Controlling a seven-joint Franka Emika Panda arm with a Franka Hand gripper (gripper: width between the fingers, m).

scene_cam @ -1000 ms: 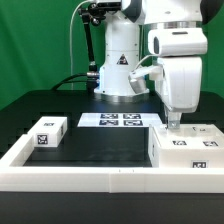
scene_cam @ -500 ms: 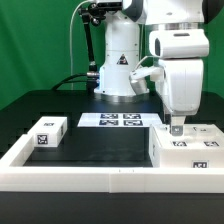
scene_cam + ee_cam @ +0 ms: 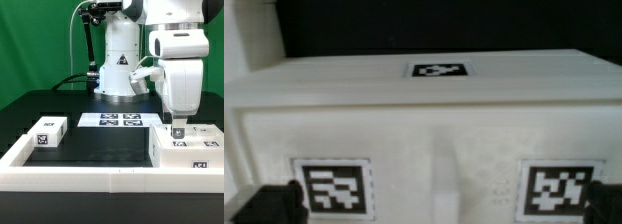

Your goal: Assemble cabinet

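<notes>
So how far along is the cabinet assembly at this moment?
Done: two door panels sit fitted in the cabinet body; the small white block lies apart, at the exterior view's left. In hand: the open gripper hangs just above the cabinet, gripping nothing. Left: probably grasping and fitting the loose block, so only the last part of the job.

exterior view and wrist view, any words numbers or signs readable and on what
No words or numbers are readable in either view.
Dark warning triangle on the arm base: symbol too small to read.
Black-and-white tags, patterns not text: on the cabinet, the small block, the marker board.
</notes>
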